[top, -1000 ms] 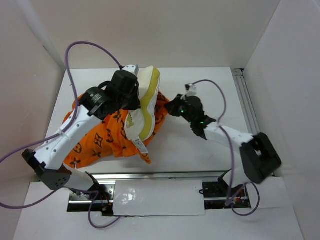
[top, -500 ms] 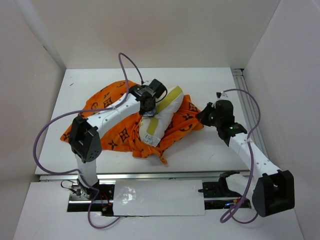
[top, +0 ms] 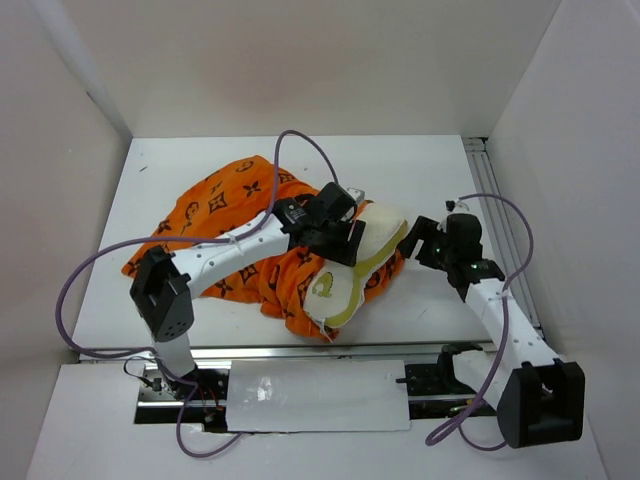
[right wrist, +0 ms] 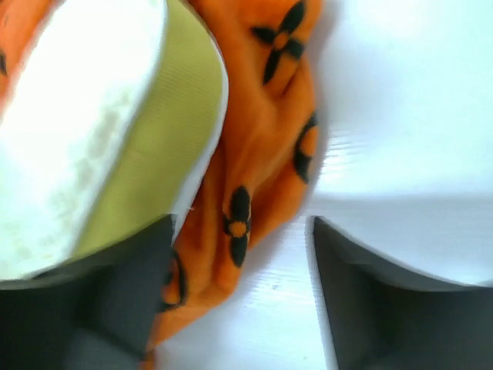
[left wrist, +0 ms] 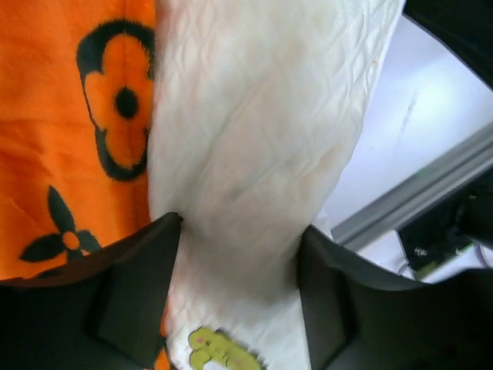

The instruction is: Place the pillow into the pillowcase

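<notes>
The cream-white pillow (top: pixel 382 226) with its yellow-green edge lies tilted on the right end of the orange pillowcase (top: pixel 225 200), mid-table. My left gripper (top: pixel 345 240) is over the pillow. In the left wrist view its fingers stand wide apart, with the quilted pillow (left wrist: pixel 262 139) bulging between them, my left gripper (left wrist: pixel 240 227) not clamped, and the pillowcase (left wrist: pixel 69 116) to the left. My right gripper (top: pixel 418 243) is open just right of the pile. In its own view, my right gripper (right wrist: pixel 243 231) straddles a fold of pillowcase (right wrist: pixel 262 131) and bare table, beside the pillow (right wrist: pixel 85 131).
An aluminium rail (top: pixel 497 215) runs along the table's right edge and another (top: pixel 300 352) along the front edge. White walls close in the left, back and right. A purple cable (top: pixel 300 140) loops above the left arm.
Both grippers have gone from shut to open. The left arm carried the pillow rightward and toward the front. The right arm drew back to the right, letting go of the pillowcase.
</notes>
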Controlling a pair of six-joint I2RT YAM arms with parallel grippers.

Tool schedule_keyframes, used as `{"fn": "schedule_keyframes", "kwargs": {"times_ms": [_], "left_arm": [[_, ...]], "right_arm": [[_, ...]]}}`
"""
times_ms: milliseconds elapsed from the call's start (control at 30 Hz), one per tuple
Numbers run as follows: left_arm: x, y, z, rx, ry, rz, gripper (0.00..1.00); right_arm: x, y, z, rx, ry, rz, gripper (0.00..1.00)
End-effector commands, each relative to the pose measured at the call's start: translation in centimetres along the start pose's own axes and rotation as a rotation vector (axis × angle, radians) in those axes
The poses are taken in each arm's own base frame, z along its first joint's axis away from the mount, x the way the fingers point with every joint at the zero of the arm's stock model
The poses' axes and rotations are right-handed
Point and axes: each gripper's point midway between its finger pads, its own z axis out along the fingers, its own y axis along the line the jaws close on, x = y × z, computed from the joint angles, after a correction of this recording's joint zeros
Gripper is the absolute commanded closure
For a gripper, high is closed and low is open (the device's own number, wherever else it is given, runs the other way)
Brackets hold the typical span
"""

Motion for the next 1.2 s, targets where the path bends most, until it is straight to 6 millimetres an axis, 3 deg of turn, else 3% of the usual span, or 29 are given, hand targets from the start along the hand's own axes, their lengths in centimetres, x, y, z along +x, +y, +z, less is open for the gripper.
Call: {"fn": "schedule_keyframes", "kwargs": {"times_ms": [0, 33, 67, 133, 233, 333, 400, 600, 667, 767, 800, 867, 933, 967, 1100, 1167], "left_arm": [[-1.6, -0.4, -2.5, 0.060, -0.063, 0.048, 0.26], [-1.7, -0.4, -2.9, 0.064, -0.071, 0.048, 0.20], [-1.7, -0.3, -3.2, 0.055, -0.072, 0.035, 0.08], [-2.1, 0.2, -4.3, 0.030, -0.103, 0.033, 0.02], [-2.7, 1.8, -5.9, -0.063, -0.141, 0.004, 0.00], [-3.3, 3.0, -6.8, -0.126, -0.185, -0.010, 0.00], [-3.2, 4.2, -6.2, -0.166, -0.159, -0.021, 0.01], [-1.7, 1.6, -1.7, -0.025, -0.035, 0.058, 0.06], [-1.2, 1.8, 0.5, -0.035, 0.010, 0.067, 0.08], [-1.3, 2.0, 2.7, -0.059, 0.043, 0.077, 0.24], [-1.3, 2.2, 3.1, -0.076, 0.050, 0.078, 0.39], [-1.5, 3.3, 3.5, -0.132, 0.061, 0.050, 0.55], [-1.4, 3.9, 3.7, -0.172, 0.077, 0.041, 0.78], [-1.8, 4.2, 3.4, -0.197, 0.063, 0.023, 1.00], [-3.2, 3.5, 1.7, -0.172, 0.008, 0.019, 1.00], [-4.5, 2.8, -0.4, -0.144, -0.051, 0.015, 1.00]], "right_arm": [[-3.1, -0.7, -2.5, 0.094, -0.088, -0.065, 0.15], [-3.4, -0.8, -3.0, 0.106, -0.095, -0.074, 0.09], [-3.1, -1.3, -3.6, 0.144, -0.083, -0.071, 0.01], [-3.7, -1.8, -4.3, 0.179, -0.094, -0.064, 0.01], [-3.5, -0.6, -4.7, 0.117, -0.080, -0.076, 0.01], [-3.9, 2.7, -4.8, -0.047, -0.076, -0.112, 0.01], [-4.0, 4.7, -4.9, -0.137, -0.067, -0.120, 0.01], [-2.9, 7.4, -4.4, -0.248, -0.016, -0.050, 0.01], [-1.5, 8.3, -4.1, -0.306, 0.021, -0.018, 0.01], [0.2, 9.7, -3.9, -0.356, 0.081, -0.021, 0.01], [0.6, 9.8, -3.6, -0.348, 0.092, -0.026, 0.01], [2.2, 9.8, -3.4, -0.337, 0.143, -0.036, 0.01], [3.4, 9.7, -3.2, -0.330, 0.183, -0.031, 0.01], [4.3, 9.7, -3.2, -0.328, 0.211, -0.025, 0.01], [7.0, 8.0, -2.8, -0.243, 0.282, -0.016, 0.01], [7.3, 8.1, -2.5, -0.259, 0.279, 0.014, 0.01]]}}
